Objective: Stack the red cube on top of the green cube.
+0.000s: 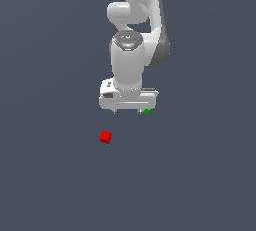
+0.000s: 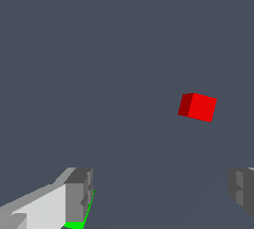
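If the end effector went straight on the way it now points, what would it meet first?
Probably just the bare floor. The open end effector has nothing between its fingers; the red cube lies ahead and off to one side, and the green cube peeks from behind one finger.

The white arm descends from the upper centre of the exterior frame, wrist vertical. Its gripper (image 1: 129, 110) points straight down at mid-frame, fingers (image 2: 79, 193) spread wide apart, nothing held between them.
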Tool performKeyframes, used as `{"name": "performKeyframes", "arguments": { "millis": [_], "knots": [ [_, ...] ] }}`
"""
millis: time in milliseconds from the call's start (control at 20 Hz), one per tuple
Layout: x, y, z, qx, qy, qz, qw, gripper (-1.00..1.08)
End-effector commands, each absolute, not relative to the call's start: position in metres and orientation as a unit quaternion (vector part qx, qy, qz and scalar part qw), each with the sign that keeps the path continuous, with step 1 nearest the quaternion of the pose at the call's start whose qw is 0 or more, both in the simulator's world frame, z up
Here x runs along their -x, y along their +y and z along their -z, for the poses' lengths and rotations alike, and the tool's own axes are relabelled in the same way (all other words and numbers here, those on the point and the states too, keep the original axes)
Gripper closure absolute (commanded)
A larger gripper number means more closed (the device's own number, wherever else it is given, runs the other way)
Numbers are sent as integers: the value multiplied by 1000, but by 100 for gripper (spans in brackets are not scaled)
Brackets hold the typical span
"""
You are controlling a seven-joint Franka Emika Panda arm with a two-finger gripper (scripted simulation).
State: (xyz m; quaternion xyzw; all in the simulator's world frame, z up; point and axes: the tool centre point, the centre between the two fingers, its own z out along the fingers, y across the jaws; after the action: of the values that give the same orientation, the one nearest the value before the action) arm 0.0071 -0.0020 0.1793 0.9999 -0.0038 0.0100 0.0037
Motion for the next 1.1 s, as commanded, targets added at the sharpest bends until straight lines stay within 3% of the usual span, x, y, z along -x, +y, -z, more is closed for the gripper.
{"name": "performKeyframes", "arguments": {
  "millis": [0, 450, 1050],
  "knots": [
    [-7, -2, -179, -1000, -4, -10, 4, -92],
    [-15, -19, -161, -1000, -25, -8, 4, -92],
    [-40, -85, -92, -995, -104, -2, 2, -92]
  ]
}}
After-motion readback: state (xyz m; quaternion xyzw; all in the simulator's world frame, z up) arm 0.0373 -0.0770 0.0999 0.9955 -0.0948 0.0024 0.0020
